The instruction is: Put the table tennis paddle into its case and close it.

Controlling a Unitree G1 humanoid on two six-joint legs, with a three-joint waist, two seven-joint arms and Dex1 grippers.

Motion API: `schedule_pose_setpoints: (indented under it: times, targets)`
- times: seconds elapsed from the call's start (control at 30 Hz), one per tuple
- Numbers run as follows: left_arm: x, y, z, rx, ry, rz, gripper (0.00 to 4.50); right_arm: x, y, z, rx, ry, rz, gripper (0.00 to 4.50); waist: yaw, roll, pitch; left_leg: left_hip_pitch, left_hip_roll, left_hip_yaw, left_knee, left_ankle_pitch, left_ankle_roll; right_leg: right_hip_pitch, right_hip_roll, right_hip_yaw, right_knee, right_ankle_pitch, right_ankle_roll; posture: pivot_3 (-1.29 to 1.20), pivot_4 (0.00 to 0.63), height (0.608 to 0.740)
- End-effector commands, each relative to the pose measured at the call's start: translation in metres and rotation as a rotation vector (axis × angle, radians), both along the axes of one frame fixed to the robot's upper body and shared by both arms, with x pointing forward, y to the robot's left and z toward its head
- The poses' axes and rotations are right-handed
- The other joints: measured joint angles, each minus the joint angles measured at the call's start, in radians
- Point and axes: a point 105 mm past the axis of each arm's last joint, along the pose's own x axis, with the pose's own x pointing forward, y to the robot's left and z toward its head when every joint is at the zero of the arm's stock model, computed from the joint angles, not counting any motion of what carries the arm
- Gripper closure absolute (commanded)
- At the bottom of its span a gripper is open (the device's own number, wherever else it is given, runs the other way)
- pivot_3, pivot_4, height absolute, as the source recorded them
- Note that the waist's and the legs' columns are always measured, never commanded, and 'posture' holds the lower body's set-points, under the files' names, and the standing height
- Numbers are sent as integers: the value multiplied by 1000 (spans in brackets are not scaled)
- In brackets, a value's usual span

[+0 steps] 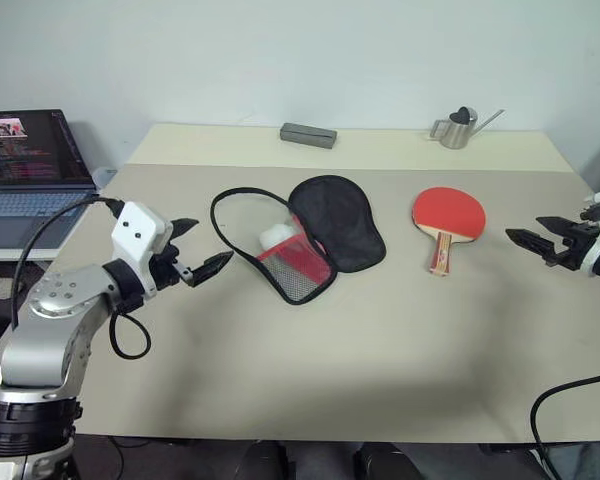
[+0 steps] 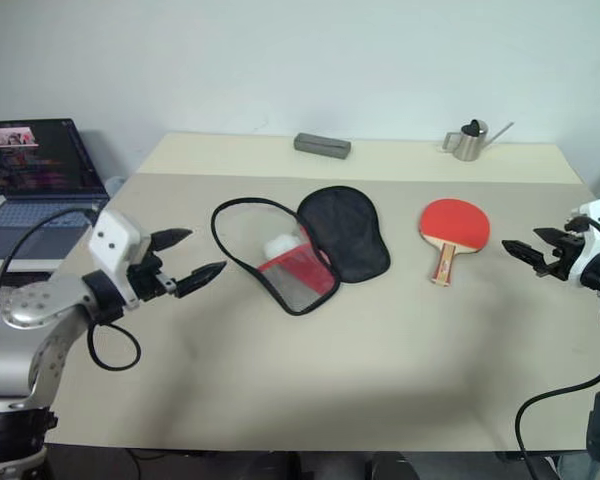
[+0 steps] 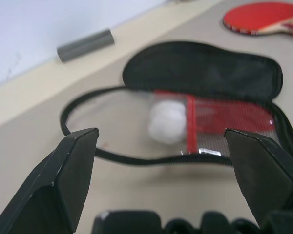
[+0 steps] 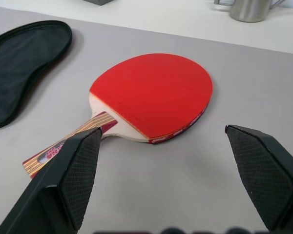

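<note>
Both grippers hang over the table with fingers spread wide and nothing between them. Left gripper [image 1: 198,252] sits at the left side of the table [image 1: 380,340], pointing right toward the case [image 1: 310,235], a short way short of its near-left edge. Right gripper [image 1: 533,238] sits at the right edge, pointing left toward the table tennis paddle [image 1: 448,215], apart from it.

Lying unzipped at mid-table, the case has its black half [image 1: 340,220] folded open to the right, flat on the surface. Its other half lies to the left, with a black zip edge looping round a mesh pocket [image 1: 300,270] over red fabric. White table tennis balls lie in that left half.

Right of the case and clear of it, the paddle lies flat, red face up, handle [image 1: 441,252] pointing toward the near edge.

Along the far edge sit a grey block [image 1: 308,135] and a small metal watering can [image 1: 460,128]. An open laptop [image 1: 25,165] stands off the table's left side.
</note>
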Motion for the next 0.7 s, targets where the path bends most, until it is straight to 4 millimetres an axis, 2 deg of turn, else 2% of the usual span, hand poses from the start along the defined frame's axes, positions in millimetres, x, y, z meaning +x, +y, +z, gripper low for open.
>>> schedule_pose_setpoints:
  times: [0.03, 0.17, 0.33, 0.53, 0.7]
  targets:
    - [4, 6, 5, 7, -49, 39, 0, -3, 6, 17, -50, -26, 50, 82, 0, 0, 0, 0, 0, 0, 0, 0, 0, 0, 0, 0, 0, 0, 0, 0, 150, 740]
    - [10, 8, 6, 0, -84, 63, 0, 1, 8, 24, -53, -61, 41, 82, -3, 0, 0, 0, 0, 0, 1, 0, 0, 1, -1, 0, 1, 0, 1, 0, 150, 740]
    - [4, 8, 16, -63, -99, 24, 0, 4, 23, 30, -29, -84, 85, 82, -4, 0, 0, 0, 0, 0, 1, 0, 0, 0, -1, 0, 0, 0, 1, 0, 150, 740]
    - [-4, 35, 30, -90, -126, 84, 0, 5, 49, 29, 16, -84, 146, 82, -12, 0, 0, 0, 0, -1, 1, 0, 0, 1, 0, 0, 1, 0, 1, 0, 150, 740]
    - [-11, 47, 27, -89, -99, 113, 0, 1, 72, 33, 68, -94, 209, 82, -12, 0, 0, 0, 1, -1, 1, 0, 0, 1, -1, 0, 1, 0, 1, 0, 150, 740]
